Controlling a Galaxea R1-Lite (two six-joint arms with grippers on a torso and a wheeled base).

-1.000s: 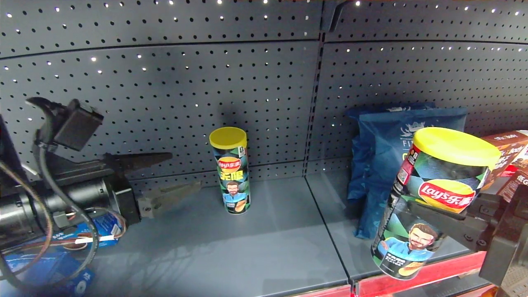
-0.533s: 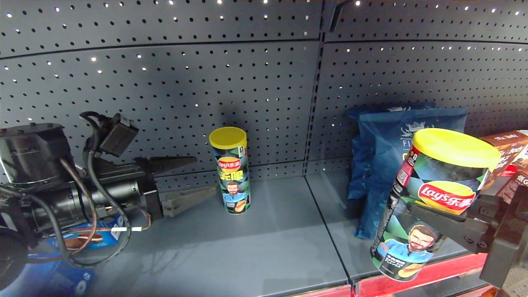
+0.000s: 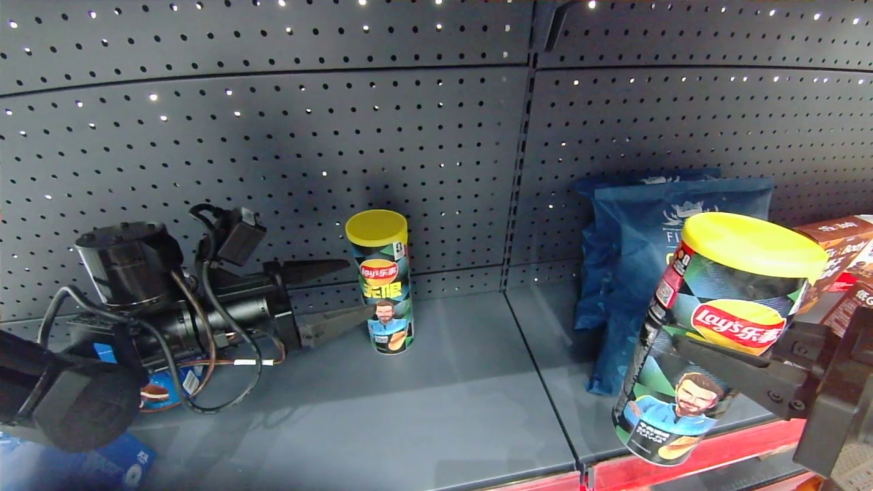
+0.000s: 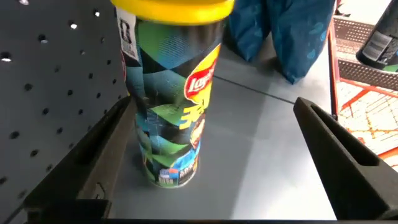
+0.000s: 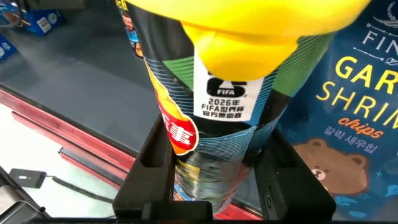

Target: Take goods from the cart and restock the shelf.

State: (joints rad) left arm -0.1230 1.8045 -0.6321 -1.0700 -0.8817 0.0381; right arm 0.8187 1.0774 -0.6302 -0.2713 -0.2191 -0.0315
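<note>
Two cans in play. Left gripper [image 3: 359, 289] fingers apart, standing can [image 3: 383, 286] between tips, on shelf [image 3: 443, 402]. Right gripper [image 5: 214, 180] clamped on second can [image 3: 723, 293], tilted, at shelf front edge. Step, likely: reaching to grasp. Next: left closes on standing can without tipping it; right holds its can still.

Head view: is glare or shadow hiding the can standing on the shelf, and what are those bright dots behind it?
Head view: no glare on the shelf can; the dots look like light through pegboard holes, and a soft shadow lies on the panel behind it. Left wrist view: the can is evenly lit. Right wrist view: the held can shows glossy reflections low on its side.
</note>
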